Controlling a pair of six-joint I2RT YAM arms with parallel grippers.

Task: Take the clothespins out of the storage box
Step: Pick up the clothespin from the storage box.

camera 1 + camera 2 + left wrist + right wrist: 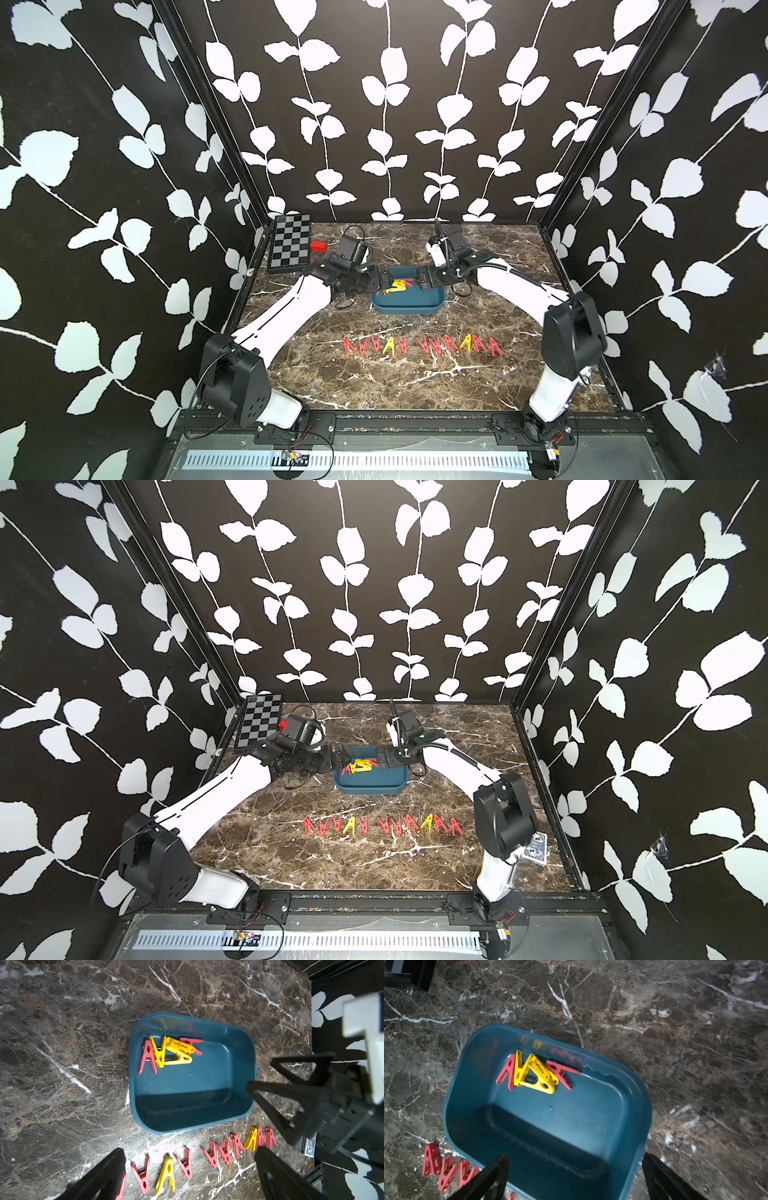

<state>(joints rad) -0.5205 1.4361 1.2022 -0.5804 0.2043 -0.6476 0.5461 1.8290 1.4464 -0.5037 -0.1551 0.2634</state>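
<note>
**Remaining clothespins lie nearer the left gripper**

The clothespins not yet removed form a tangled heap in the storage box. The heap sits by the far wall, at the end on the left arm's side. The left gripper and right gripper hover over the box, jaws wide and empty. The heap lies just beside the left gripper, and the right is farther off. The pins cross, so they share no single long axis. The outer red pin appears the most accessible.

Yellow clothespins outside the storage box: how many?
2. One yellow clothespin in the row's left half, the other in its right half, in front of the storage box. None seems hidden.
</note>
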